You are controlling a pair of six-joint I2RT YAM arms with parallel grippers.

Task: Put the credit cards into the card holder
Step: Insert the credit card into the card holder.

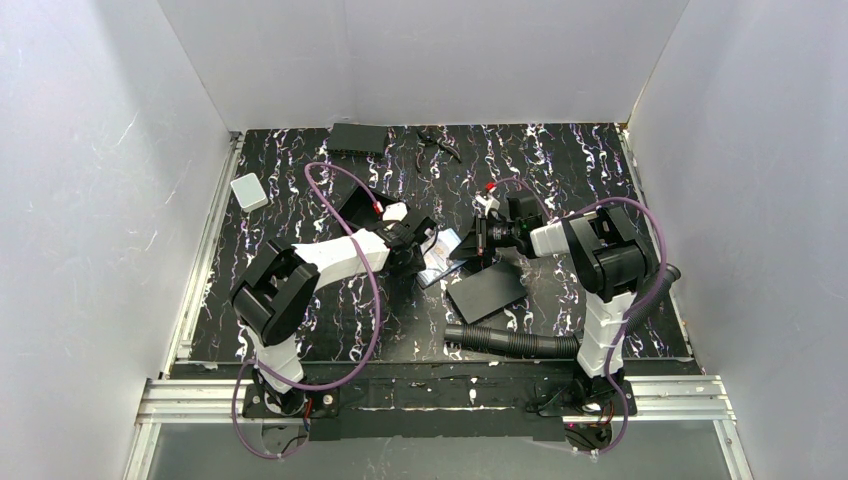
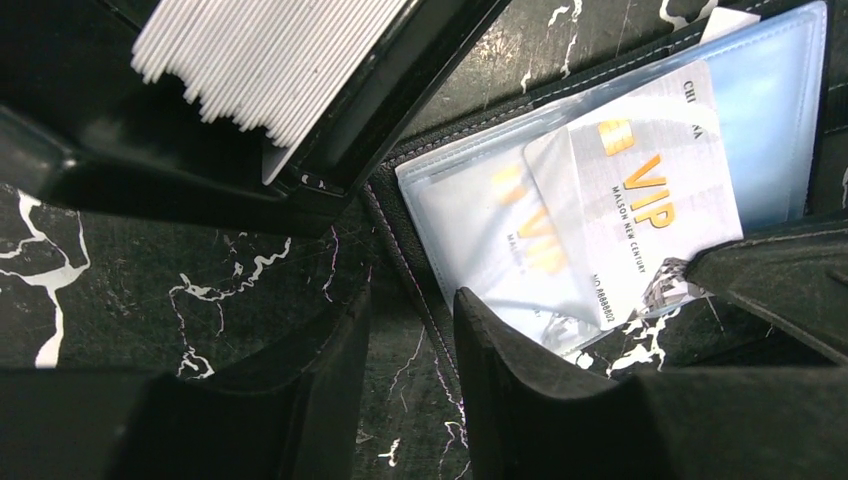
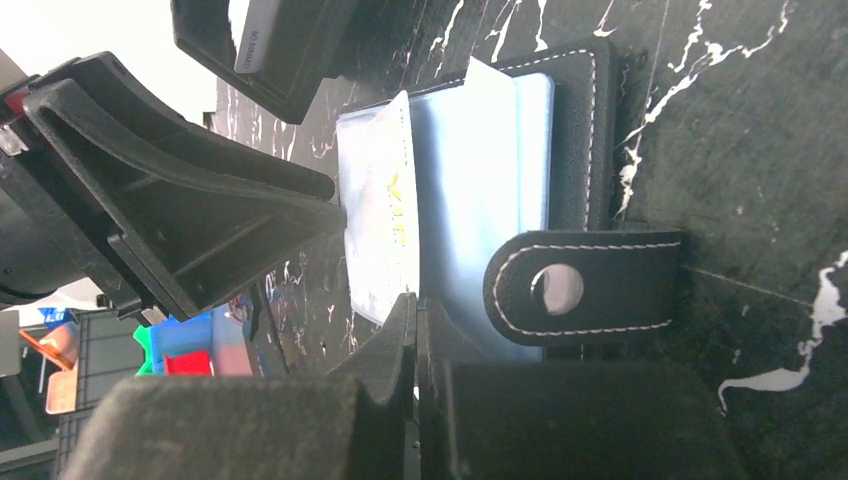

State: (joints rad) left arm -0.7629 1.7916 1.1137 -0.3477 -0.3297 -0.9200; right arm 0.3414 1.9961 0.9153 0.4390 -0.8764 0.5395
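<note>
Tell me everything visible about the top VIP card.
The VIP card is a thin, glossy, pale rectangle with a gold chip, gold "VIP" lettering and small dark print. It lies askew across the open card holder's clear sleeves; whether it has entered one I cannot tell. A second card, blurred under plastic, sits partly beneath it. The right gripper is shut on one corner; the left gripper hangs open nearby.
</note>
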